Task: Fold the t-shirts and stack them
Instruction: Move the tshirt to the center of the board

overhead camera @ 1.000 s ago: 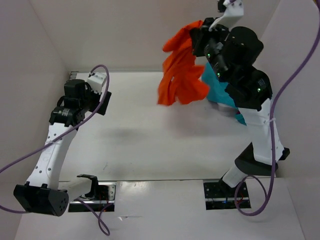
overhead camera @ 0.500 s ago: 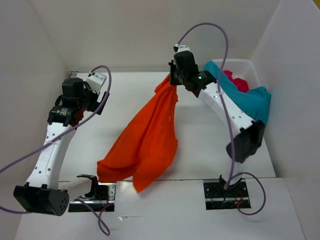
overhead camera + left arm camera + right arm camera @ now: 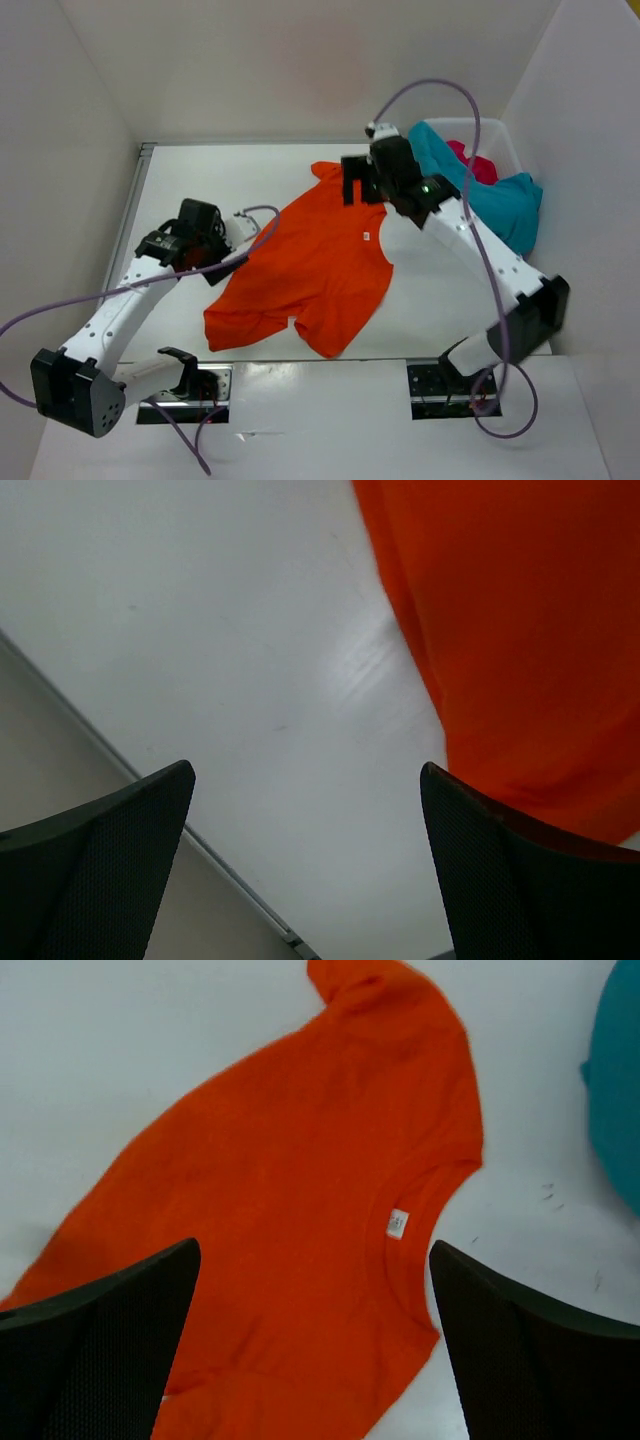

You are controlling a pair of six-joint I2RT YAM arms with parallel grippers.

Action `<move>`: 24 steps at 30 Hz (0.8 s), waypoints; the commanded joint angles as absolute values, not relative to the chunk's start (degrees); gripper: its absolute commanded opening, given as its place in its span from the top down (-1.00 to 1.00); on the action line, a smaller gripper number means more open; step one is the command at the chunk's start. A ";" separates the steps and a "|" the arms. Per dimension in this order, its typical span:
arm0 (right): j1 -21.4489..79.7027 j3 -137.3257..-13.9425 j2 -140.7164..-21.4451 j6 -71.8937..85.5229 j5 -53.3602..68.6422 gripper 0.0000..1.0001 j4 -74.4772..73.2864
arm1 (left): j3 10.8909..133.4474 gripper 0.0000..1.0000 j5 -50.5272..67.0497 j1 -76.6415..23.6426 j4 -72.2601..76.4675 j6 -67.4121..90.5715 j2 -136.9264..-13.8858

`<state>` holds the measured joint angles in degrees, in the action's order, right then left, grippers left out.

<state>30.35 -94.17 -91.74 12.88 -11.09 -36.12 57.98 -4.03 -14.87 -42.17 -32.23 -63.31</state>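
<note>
Table point(image 3: 200, 180), orange tee point(image 3: 310, 270) below R end effector point(image 3: 312, 1255)

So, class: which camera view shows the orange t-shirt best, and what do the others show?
The top external view: nearly the whole orange t-shirt lies spread out. The right wrist view shows most of it; the left wrist view, just one edge.

The pink-red t-shirt point(image 3: 478, 165) lies mostly hidden (teal t-shirt point(image 3: 510, 205) covers it).

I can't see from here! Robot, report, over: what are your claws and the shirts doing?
Left claw open, beside orange t-shirt. Right claw open, above it. Orange t-shirt spread on table, unfolded. Teal t-shirt, red t-shirt in basket, nothing blocking.
</note>
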 commanded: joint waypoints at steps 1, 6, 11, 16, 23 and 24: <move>34.77 -74.08 -78.53 17.65 -9.05 -1.00 -34.01 | 53.54 -1.00 -4.75 -19.15 -47.27 -38.23 -62.67; 47.79 -60.74 -77.42 33.62 -7.29 -1.00 -35.84 | 45.28 -1.00 -10.09 -25.66 -45.98 -40.77 -63.19; 62.20 -57.30 -84.54 39.81 -5.80 -1.00 -35.24 | 43.25 -1.00 -9.15 -25.66 -43.51 -38.50 -64.51; 66.70 -55.82 -91.66 40.43 -4.39 -1.00 -37.44 | 38.59 -0.87 -8.96 -25.66 -42.19 -37.88 -64.51; 68.91 -53.96 -95.79 42.36 -5.45 -0.49 -36.83 | 36.92 -0.14 -7.91 -25.66 -39.73 -36.13 -64.51; 68.91 -53.96 -96.41 42.36 -5.45 -0.15 -36.83 | 36.91 -0.03 -7.91 -25.66 -39.73 -36.12 -64.51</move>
